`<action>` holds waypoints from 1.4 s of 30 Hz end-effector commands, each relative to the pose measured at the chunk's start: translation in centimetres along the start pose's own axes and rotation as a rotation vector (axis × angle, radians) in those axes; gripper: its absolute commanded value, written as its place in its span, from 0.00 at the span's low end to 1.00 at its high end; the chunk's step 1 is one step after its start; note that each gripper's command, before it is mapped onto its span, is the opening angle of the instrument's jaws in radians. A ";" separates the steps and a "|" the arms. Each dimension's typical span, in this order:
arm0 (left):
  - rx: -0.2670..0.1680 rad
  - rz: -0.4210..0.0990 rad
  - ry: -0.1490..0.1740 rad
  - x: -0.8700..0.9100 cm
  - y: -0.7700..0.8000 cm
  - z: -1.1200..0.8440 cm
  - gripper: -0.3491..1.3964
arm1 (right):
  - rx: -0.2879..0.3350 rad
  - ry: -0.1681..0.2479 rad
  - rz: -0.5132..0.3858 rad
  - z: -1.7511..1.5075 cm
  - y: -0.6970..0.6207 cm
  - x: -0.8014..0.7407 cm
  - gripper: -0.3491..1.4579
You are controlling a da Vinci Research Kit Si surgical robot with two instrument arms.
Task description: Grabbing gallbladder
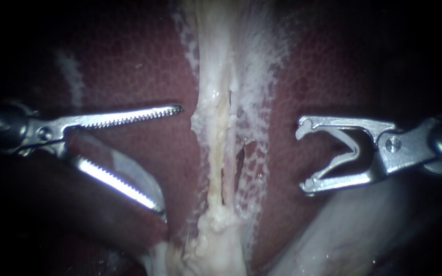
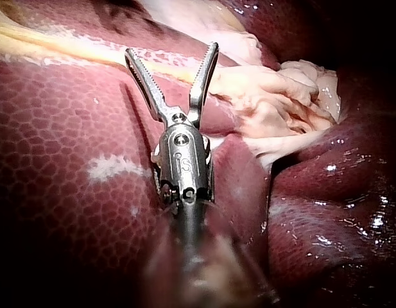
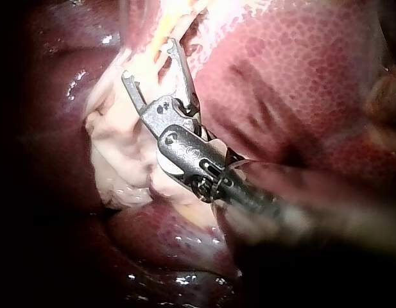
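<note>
The left instrument [image 1: 171,160] has its hand wide open, 2 toothed jaws over the liver [image 1: 129,66], gripping nothing. The right instrument [image 1: 303,157] has its hand spread, a white clip [image 1: 353,148] seated against both jaws. A pale strand [image 1: 216,128] runs between them. The gallbladder [image 1: 344,240] lies at the upper middle, ungrasped.

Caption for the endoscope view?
Left instrument open, right instrument holding a clip, flanking the pale strand on the liver.

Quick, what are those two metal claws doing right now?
Left instrument: jaws open, holding nothing.
Right instrument: jaws spread wide, holding a white clip between them.
</note>
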 end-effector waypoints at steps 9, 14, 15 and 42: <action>-0.015 -0.085 0.002 -0.02 0.03 -0.02 0.84 | 0.000 0.000 0.000 0.00 0.00 0.00 0.52; -0.030 -0.204 0.001 0.01 0.08 0.03 0.82 | 0.000 0.000 0.000 0.00 0.00 0.00 0.52; -0.036 -0.210 0.002 0.02 0.09 0.04 0.81 | 0.000 0.000 0.000 0.00 0.00 0.00 0.52; -0.083 -0.455 0.046 0.53 0.34 0.37 0.59 | 0.000 0.000 0.000 0.00 0.00 0.00 0.52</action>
